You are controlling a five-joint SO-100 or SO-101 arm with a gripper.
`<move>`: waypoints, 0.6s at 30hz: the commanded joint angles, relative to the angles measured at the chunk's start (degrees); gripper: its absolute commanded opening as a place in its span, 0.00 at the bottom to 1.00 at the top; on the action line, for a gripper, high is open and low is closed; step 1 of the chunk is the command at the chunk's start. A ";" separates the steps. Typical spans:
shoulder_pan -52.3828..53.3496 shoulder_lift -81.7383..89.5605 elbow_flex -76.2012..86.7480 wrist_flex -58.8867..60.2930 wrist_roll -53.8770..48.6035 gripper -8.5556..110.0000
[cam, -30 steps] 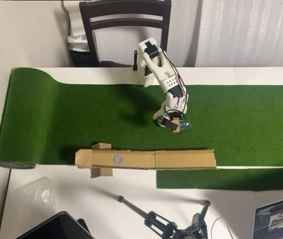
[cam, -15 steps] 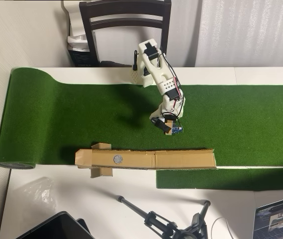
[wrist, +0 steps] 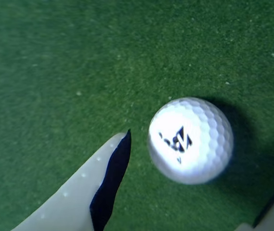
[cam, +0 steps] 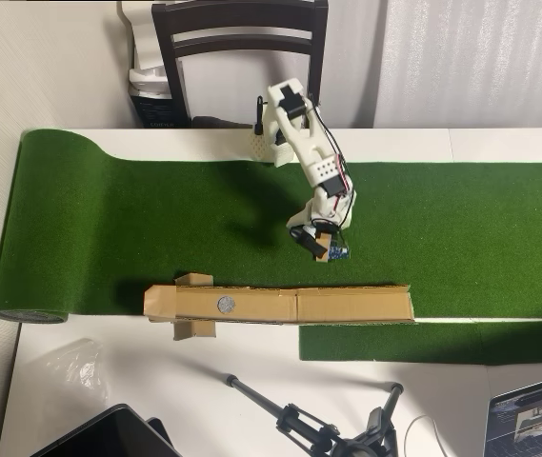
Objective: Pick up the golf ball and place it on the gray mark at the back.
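Between open tool (wrist: 194, 211) fingers, golf ball (wrist: 190, 140), untouched.

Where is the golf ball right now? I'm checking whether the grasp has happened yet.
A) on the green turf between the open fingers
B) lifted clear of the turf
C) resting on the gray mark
A: in the wrist view the golf ball sits on the green turf, with one finger beside it, not touching.

White printed arm (cam: 301, 133) with black servo blocks, red and black cables, perforated forearm panel; pale, dark-lined finger (wrist: 86, 192) at seven o'clock in wrist view.
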 commanded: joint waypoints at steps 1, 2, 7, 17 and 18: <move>0.44 -0.62 -8.35 -0.53 0.00 0.50; 0.44 -1.14 -8.96 -0.44 0.00 0.50; 0.18 -1.76 -9.40 -0.44 0.44 0.50; 0.09 -2.37 -9.49 -0.53 -0.09 0.45; 0.09 -2.46 -9.49 -0.53 -0.09 0.45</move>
